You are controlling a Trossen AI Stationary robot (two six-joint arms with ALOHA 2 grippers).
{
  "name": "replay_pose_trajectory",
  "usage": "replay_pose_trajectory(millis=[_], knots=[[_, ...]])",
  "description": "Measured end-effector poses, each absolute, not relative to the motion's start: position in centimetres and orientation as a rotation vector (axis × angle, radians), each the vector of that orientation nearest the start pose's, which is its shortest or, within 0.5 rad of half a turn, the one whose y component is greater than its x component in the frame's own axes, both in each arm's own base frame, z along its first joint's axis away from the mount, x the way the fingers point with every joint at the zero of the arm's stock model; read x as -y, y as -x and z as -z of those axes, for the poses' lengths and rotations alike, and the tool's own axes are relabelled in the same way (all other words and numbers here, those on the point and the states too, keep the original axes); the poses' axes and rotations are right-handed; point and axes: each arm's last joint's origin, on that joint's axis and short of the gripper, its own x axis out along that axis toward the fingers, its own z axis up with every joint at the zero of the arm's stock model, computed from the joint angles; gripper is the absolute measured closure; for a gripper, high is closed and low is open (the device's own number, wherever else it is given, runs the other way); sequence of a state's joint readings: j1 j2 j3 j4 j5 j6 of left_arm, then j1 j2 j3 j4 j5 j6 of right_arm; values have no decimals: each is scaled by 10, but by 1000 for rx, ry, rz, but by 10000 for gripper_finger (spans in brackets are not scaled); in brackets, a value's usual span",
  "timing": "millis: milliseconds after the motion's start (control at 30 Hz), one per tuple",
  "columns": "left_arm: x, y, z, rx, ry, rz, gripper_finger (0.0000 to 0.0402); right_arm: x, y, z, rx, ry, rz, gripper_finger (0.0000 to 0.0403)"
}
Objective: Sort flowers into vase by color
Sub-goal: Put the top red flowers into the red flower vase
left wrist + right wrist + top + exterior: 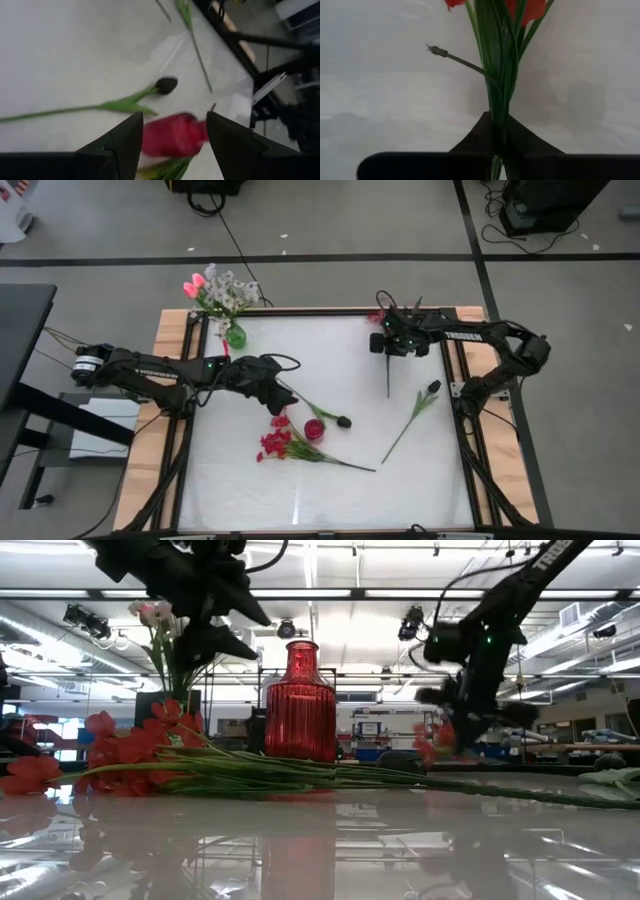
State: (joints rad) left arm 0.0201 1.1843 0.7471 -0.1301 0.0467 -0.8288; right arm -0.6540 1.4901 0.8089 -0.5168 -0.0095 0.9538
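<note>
1. Left gripper [283,395]: over the middle of the white table [330,490], just above the small ribbed red glass vase [314,430]. In the left wrist view its fingers [125,142] stand wide apart, holding nothing, with the vase showing between them.
2. Right gripper [388,348]: near the far right corner of the table. In the right wrist view its fingers [479,132] are pressed together on the green stems of a red-bloomed flower [502,55], whose stem hangs down toward the table in the high view.
3. Flowers still lying on the table: a cluster of red blooms on a long green stem [275,442] touching the red vase, a dark bud on a green stem [341,420] just beside it, and a second dark-budded stem [418,408] farther right.
4. Green glass vase [236,336] at the far left corner: already holds pink tulip buds and white sprays [218,290].
5. Step in hand, as judged: the right arm carries a red flower for sorting.
6. Next move, as judged: bringing the stems to the open left gripper, to hand them over.
</note>
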Motion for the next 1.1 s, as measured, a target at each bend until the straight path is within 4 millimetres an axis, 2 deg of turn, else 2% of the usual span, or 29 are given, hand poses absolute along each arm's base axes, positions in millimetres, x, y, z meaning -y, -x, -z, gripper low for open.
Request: replay_pose_trajectory(millis=[267, 367, 600, 900, 1100], knots=[[-16, -256, -260, -397, 831, -145, 180, 125, -247, -215, -572, -957, 646, 387], [-19, -257, -265, -367, 793, -67, 180, 107, -259, -231, -477, -882, 516, 387], [-29, -260, -277, -228, 751, -38, 180, 69, -277, -261, -287, -726, 265, 387], [-34, -264, -297, -13, 580, 52, 172, 39, -289, -280, -124, -576, 83, 387], [-41, -278, -306, 9, 548, 40, 128, 27, -293, -285, -62, -513, 13, 388]])
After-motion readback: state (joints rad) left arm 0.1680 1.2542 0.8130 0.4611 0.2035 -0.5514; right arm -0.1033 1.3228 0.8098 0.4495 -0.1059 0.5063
